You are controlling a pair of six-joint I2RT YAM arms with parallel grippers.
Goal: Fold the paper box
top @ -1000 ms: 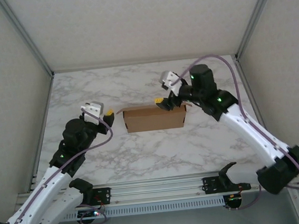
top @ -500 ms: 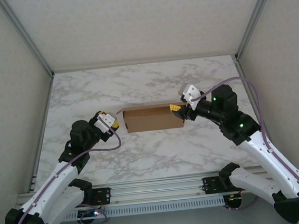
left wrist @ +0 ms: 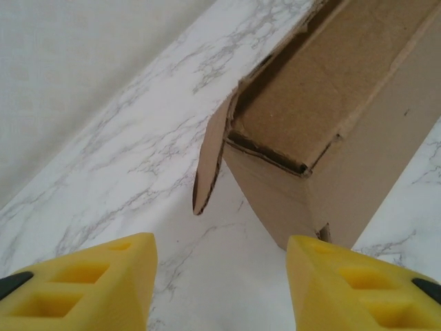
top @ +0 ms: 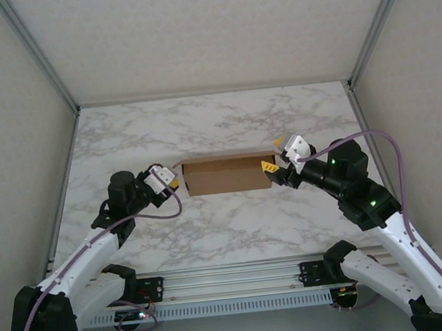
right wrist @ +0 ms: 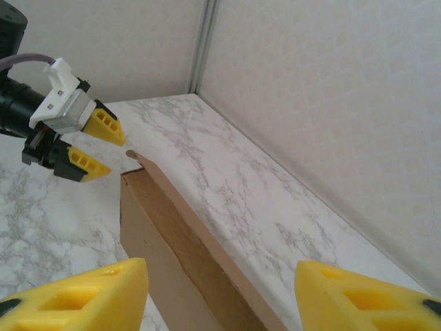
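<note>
The left gripper, lowered since before, and right gripper (top: 270,165) flank the paper box (top: 226,174) ends, jaws spread, holding nothing; the loose flap (left wrist: 210,158) likely needs tucking.

— Where is the plain brown cardboard box (top: 228,174) lying?
— It's sitting lengthwise between the left gripper (top: 171,183) and the right gripper (top: 269,166), with one end just ahead of each.
— Folded?
— It's standing as a shallow box, and a small flap (left wrist: 210,155) is sticking out loose at the left gripper's end.
</note>
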